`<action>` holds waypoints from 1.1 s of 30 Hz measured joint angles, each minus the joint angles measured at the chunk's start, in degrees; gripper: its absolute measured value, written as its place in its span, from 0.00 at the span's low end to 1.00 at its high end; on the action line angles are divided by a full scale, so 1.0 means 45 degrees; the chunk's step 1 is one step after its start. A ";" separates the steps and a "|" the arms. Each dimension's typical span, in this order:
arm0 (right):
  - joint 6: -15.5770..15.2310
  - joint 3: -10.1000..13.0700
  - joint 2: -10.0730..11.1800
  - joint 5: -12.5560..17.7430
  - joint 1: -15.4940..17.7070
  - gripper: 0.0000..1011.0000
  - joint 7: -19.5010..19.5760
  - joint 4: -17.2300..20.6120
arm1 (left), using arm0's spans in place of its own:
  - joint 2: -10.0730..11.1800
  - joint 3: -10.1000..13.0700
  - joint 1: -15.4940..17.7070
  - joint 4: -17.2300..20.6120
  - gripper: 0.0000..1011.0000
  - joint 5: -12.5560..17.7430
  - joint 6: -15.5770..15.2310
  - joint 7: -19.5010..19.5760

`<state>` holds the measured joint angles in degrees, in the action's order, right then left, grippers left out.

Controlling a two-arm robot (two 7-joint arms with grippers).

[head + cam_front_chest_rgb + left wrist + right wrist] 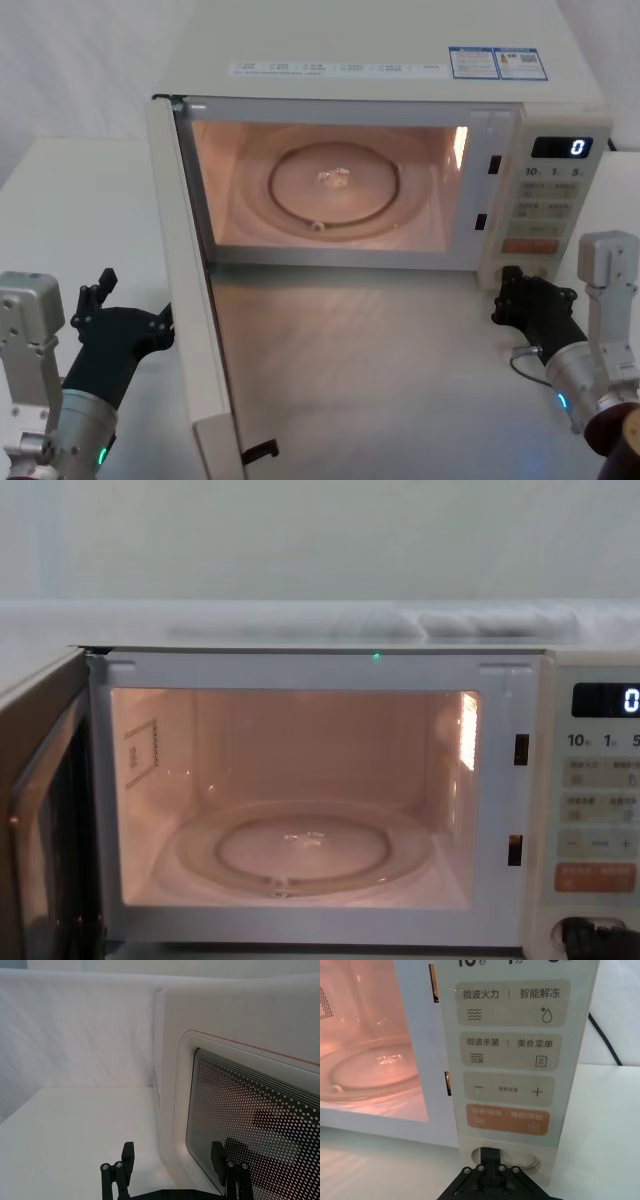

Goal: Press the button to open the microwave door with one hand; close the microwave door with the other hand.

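The microwave door (195, 330) stands swung wide open toward me on the left, and the lit cavity with its glass turntable (335, 185) is exposed. My left gripper (135, 300) hangs open beside the door's outer face. In the left wrist view its fingers (128, 1157) stand spread, one in front of the dotted dark window of the door (240, 1110). My right gripper (490, 1152) is shut, its tip against the oval cream button (530, 1160) at the bottom of the control panel (512, 1050). From the chest it shows at the lower right (590, 935).
The microwave (400, 50) sits on a white table (70, 200), close to a white wall. An orange button (507, 1120) lies just above the oval one. A black cable (605, 1040) runs behind the microwave on the right. Bare tabletop lies left of the door.
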<state>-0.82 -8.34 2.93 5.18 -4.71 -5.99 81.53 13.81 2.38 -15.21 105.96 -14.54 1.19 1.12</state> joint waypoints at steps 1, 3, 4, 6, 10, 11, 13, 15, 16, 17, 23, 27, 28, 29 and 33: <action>-0.0023 -0.0004 -0.0001 0.0000 0.0096 0.00 0.0025 0.0100 | 0.0000 0.0008 0.0000 0.0000 1.00 0.0000 -0.0001 0.0001; -0.0050 0.0000 -0.0001 -0.0009 0.0225 0.00 0.0052 0.0226 | 0.0000 0.0007 0.0000 0.0000 1.00 -0.0001 -0.0001 0.0002; -0.0050 0.0000 -0.0001 -0.0009 0.0225 0.00 0.0052 0.0226 | 0.0000 0.0007 0.0000 0.0000 1.00 -0.0001 -0.0001 0.0002; -0.0089 0.0017 -0.0001 -0.0024 0.0325 0.00 0.0076 0.0324 | 0.0000 0.0007 0.0000 0.0000 1.00 0.0000 -0.0001 0.0002; -0.0141 0.0050 -0.0005 -0.0049 0.0485 0.00 0.0133 0.0510 | 0.0000 0.0007 0.0000 0.0000 1.00 0.0000 0.0000 0.0005; -0.0141 0.0050 -0.0005 -0.0049 0.0485 0.00 0.0133 0.0510 | 0.0000 0.0007 0.0000 0.0000 1.00 0.0000 0.0000 0.0005; -0.0165 0.0057 -0.0013 -0.0063 0.0580 0.00 0.0150 0.0629 | 0.0000 0.0007 0.0000 0.0000 1.00 0.0000 0.0000 0.0006; -0.0180 0.0073 -0.0015 -0.0079 0.0684 0.00 0.0169 0.0756 | 0.0000 0.0007 0.0000 0.0000 1.00 0.0000 0.0000 0.0006; -0.0190 0.0080 -0.0015 -0.0085 0.0726 0.00 0.0179 0.0810 | 0.0000 0.0007 0.0000 0.0000 1.00 0.0000 0.0000 0.0006; -0.0218 0.0099 -0.0015 -0.0092 0.0806 0.00 0.0196 0.0921 | 0.0000 0.0008 0.0000 0.0000 1.00 0.0000 0.0000 0.0006; -0.0357 0.0163 -0.0004 -0.0100 0.1085 0.00 0.0238 0.1245 | 0.0000 0.0007 0.0000 0.0000 1.00 0.0000 0.0000 0.0006; -0.0503 0.0184 0.0039 -0.0097 0.1480 0.00 0.0230 0.1805 | 0.0000 0.0007 0.0000 0.0000 1.00 0.0000 0.0000 0.0006; -0.0519 0.0184 0.0056 -0.0098 0.1582 0.00 0.0229 0.1970 | 0.0000 0.0008 0.0000 0.0000 1.00 -0.0001 0.0000 0.0006; -0.0548 0.0187 0.0092 -0.0105 0.1782 0.00 0.0229 0.2305 | 0.0000 0.0008 0.0000 -0.0001 1.00 -0.0001 0.0000 0.0006; -0.0619 0.0199 0.0194 -0.0183 0.2305 0.00 0.0242 0.3207 | 0.0000 0.0007 0.0000 0.0000 1.00 -0.0001 0.0000 0.0006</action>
<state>-3.61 -7.45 3.80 4.36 5.66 -4.90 95.95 13.81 2.42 -15.21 105.95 -14.54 1.19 1.14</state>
